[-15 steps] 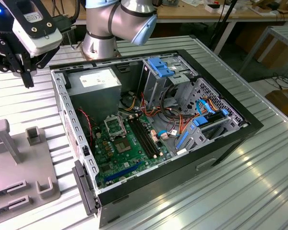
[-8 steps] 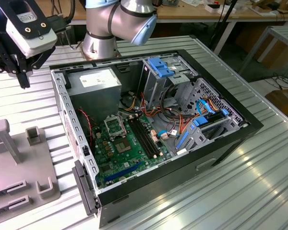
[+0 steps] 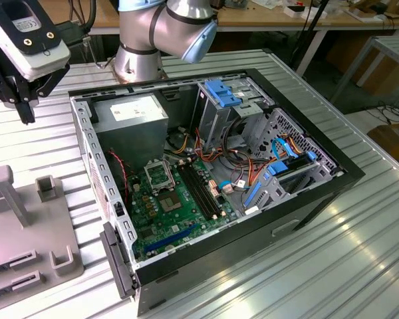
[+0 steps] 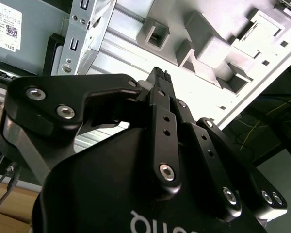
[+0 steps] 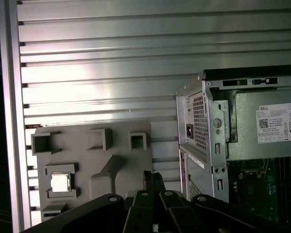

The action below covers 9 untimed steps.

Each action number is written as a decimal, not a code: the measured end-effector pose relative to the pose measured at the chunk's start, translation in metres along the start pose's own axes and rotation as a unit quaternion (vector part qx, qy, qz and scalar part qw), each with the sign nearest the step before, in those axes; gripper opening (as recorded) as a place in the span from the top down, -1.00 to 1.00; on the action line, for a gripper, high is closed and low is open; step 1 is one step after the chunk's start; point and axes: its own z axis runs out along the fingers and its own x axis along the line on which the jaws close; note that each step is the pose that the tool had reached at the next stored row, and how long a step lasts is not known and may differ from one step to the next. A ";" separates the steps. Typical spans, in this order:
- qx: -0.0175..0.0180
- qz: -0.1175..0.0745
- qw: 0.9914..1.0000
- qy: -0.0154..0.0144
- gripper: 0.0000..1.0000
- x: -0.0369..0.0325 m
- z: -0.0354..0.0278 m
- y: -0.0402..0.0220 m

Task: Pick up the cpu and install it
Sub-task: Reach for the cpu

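Above the counter (image 5: 111,73), beside the computer case (image 5: 203,116) and over the grey tray (image 5: 82,160), our pincer (image 5: 153,178) hangs closed, holding nothing; the cpu (image 5: 60,183) lies seated in that tray, below and aside; we judge it light, stiff, slick, fragile; take its opposite edges.

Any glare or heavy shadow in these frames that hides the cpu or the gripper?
First wrist view: glare band across the ribbed table, cpu in its grey holder clearly lit. Second wrist view: gripper dark against bright background. Exterior view: even light, case interior shaded.
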 end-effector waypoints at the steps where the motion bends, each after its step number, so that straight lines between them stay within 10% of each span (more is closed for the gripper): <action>1: 0.000 0.000 1.000 0.000 0.79 0.0000 0.0000 0.0000; 9: 0.000 0.000 1.000 0.000 0.79 0.0018 0.0000 -0.0001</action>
